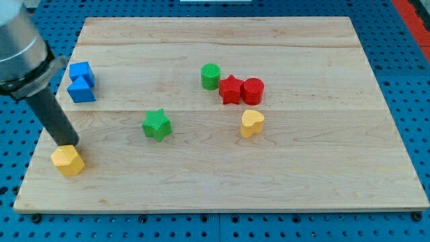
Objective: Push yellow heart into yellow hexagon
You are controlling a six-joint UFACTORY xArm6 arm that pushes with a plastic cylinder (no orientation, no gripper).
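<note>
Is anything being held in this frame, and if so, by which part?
Nothing is held. My tip sits right at the top edge of the yellow hexagon; contact cannot be told. The yellow heart lies far off, untouched.

The bench [222, 188] is a light wooden board with visible plank seams, resting on a blue perforated base [410, 101]. Two blue blocks sit near the view's left edge — a blue cube [82, 71] and, touching it on the view's bottom side, a blue triangular block [81, 91]. A green star [156, 125] stands alone near the board's middle. Toward the view's top, a green cylinder [210, 76] stands just beside a red star [231, 89] — the red star touches a red cylinder [253, 91] on the view's right.
</note>
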